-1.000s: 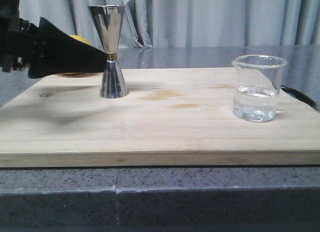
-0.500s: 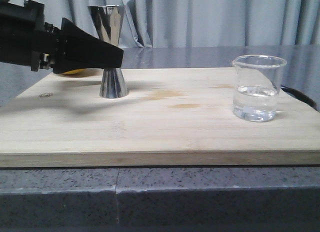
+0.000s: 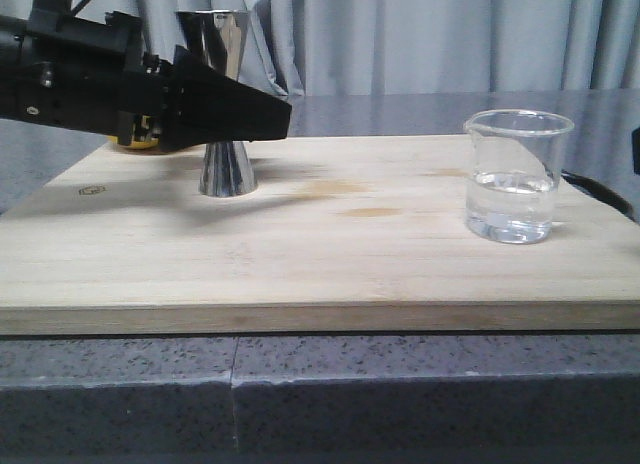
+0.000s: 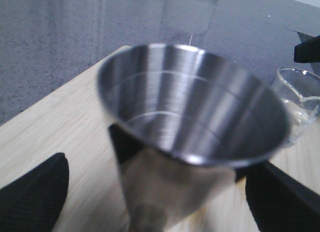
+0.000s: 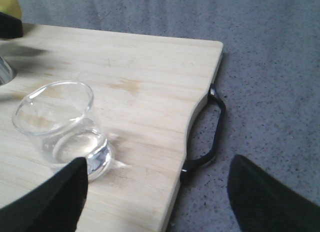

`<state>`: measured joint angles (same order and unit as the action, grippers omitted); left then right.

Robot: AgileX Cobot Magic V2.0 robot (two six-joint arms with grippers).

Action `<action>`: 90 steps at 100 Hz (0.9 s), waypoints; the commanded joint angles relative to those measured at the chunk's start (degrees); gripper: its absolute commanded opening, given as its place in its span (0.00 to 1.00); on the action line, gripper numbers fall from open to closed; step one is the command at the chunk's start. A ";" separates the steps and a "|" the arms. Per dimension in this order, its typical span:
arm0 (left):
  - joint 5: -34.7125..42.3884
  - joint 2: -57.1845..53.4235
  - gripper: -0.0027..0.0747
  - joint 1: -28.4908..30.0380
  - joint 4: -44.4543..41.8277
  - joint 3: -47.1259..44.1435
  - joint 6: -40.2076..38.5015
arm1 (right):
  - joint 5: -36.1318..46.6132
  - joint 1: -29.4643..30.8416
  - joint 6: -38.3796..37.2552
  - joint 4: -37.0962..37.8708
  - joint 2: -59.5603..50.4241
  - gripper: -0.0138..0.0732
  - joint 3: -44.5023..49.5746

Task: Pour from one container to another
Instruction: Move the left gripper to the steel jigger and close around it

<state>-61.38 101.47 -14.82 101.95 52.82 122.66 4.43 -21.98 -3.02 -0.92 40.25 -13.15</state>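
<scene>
The steel jigger (image 3: 216,44) stands upright at the back left of the wooden board (image 3: 320,254). My left gripper (image 3: 272,119) reaches in from the left at the height of its waist, open. In the left wrist view the jigger's cup (image 4: 192,117) fills the space between the two black fingers (image 4: 35,192), with a gap on each side. The glass beaker (image 3: 515,179), holding some clear liquid, stands at the board's right. My right gripper (image 5: 157,202) is open and empty over the board's right edge, and the beaker (image 5: 60,127) sits just beyond one finger.
A yellow lemon (image 3: 135,141) lies behind the left gripper at the board's back left. The board's black handle (image 5: 212,127) sticks out on its right side. A dark speckled counter (image 3: 320,384) surrounds the board, and grey curtains hang behind.
My left gripper has moved right, its fingers now passing on both sides of the jigger's waist. A sliver of the right arm has appeared at the front view's right edge.
</scene>
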 commanded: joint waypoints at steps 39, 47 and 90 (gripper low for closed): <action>-2.96 -2.04 0.66 -0.66 3.11 1.92 0.32 | 4.93 -0.22 0.70 0.47 0.36 0.76 -1.39; -2.38 -2.04 0.62 -0.66 1.51 1.92 0.32 | 4.93 -0.22 0.70 0.47 0.36 0.76 -1.39; -1.39 -2.04 0.60 -0.66 -0.98 1.81 0.22 | 4.93 -0.22 0.70 0.47 0.36 0.76 -1.39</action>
<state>-60.22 101.59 -15.09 99.04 53.16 122.75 4.65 -21.98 -3.02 -0.92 40.25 -13.15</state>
